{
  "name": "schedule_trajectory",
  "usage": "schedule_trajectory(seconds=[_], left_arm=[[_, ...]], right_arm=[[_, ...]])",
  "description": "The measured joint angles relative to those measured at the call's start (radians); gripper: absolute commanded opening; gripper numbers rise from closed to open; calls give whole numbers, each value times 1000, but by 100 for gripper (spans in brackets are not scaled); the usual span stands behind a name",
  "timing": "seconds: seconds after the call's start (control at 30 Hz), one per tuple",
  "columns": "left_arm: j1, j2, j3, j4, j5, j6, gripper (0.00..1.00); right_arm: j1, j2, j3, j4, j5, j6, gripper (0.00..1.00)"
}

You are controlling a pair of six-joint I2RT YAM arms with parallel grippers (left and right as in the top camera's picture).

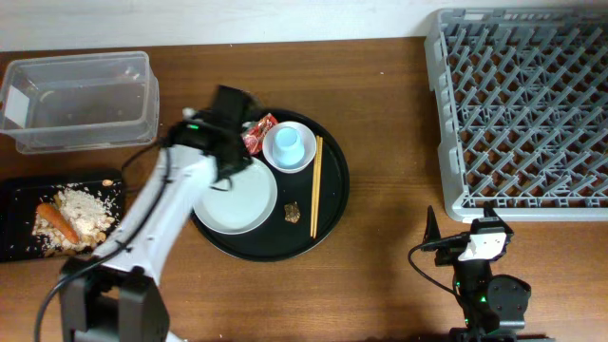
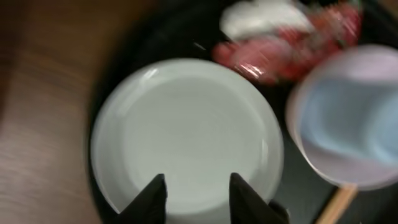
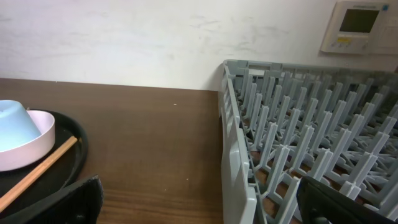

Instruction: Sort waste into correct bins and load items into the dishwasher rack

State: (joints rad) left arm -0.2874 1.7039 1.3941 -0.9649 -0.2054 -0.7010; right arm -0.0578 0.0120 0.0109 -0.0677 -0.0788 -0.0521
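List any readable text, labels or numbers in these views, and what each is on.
No text is legible in any view.
On the wall control panel: a display and small markings, too small to read.
On the red wrapper: print is blurred and unreadable.
On the white sticker on the clear tub: nothing can be made out.

dark brown wooden tabletop (image 1: 380, 114). resting directly on it, 4 things: clear plastic tub (image 1: 76, 63) at the far-left corner; just in front of that, shallow black rectangular tray (image 1: 14, 204) against the left edge; large round black tray (image 1: 332, 190) in the middle; grey grid rack (image 1: 440, 114) at the far right, well apart from the round tray.
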Motion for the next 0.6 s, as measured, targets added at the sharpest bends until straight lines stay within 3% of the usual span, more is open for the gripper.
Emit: schedule_trajectory(seconds=[0.07, 0.13, 0.3, 0.6], left_arm=[[43, 1, 0, 7, 67, 32, 29], [45, 1, -2, 8, 140, 76, 36], [-57, 1, -68, 13, 253, 137, 47], [-191, 2, -273, 193, 303, 143, 47]], right_arm=[[0, 0, 0, 0, 0, 0, 98], [0, 0, 0, 0, 0, -1, 98], [0, 0, 0, 0, 0, 0, 98], [0, 0, 0, 0, 0, 0, 98]])
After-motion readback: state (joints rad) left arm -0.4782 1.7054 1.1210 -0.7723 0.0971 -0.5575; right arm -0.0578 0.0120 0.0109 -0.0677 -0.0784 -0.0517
